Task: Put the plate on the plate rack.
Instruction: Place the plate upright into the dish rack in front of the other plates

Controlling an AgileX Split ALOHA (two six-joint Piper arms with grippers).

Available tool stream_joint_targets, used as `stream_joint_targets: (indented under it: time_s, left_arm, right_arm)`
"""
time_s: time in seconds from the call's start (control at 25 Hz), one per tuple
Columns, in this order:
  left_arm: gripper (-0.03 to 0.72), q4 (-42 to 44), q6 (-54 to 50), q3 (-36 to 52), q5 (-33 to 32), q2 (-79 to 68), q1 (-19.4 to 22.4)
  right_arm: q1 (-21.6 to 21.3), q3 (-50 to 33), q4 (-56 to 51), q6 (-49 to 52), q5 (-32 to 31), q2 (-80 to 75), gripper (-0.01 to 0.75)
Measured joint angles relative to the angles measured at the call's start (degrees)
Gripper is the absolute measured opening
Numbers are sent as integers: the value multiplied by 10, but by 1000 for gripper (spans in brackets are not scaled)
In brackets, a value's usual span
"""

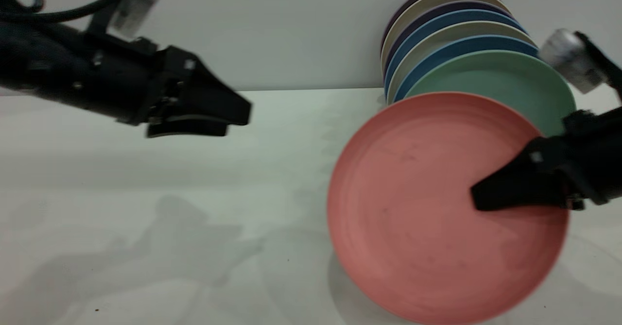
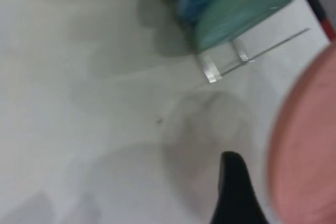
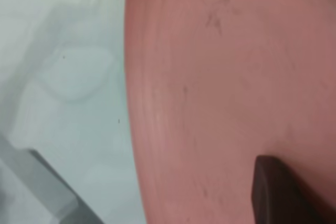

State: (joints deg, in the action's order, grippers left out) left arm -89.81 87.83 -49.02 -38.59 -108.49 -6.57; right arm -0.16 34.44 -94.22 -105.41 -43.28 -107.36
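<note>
Plate (image 1: 418, 208), salmon pink and tipped up on edge, hangs clear of the white table (image 1: 146, 208) at the right, just in front of a row of upright plates whose nearest one is teal-green (image 1: 500, 79). The right gripper (image 1: 478, 201) grasps it at its right rim, one black finger lying across its face. Silver wires of the plate rack (image 2: 226, 64) show under the teal-green plate, and the left gripper (image 1: 233, 121) hovers well to the left, with its fingers well apart and holding nothing.
</note>
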Motion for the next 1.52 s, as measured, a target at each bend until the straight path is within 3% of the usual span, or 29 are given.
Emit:
stream_joint_targets:
  time_s: [0.24, 0.44, 0.72, 0.92, 1.2, 1.52]
  left_arm:
    - [515, 101, -53, 0, 8, 1, 41]
    - [515, 163, -81, 0, 17, 2, 46]
    - [516, 168, -83, 0, 23, 2, 46]
    - [516, 168, -83, 0, 36, 2, 46]
    - [516, 168, -83, 0, 45, 2, 46]
    - [516, 168, -83, 0, 65, 2, 46]
  right_arm:
    - [-60, 0, 108, 0, -29, 32, 139]
    - [-70, 0, 164, -17, -1, 116, 139]
    - [-71, 0, 181, -158, 84, 192, 139]
    - [-71, 22, 226, -162, 122, 207, 139]
    - [-71, 86, 301, -162, 120, 207, 139]
    - [-71, 162, 315, -162, 84, 205, 139]
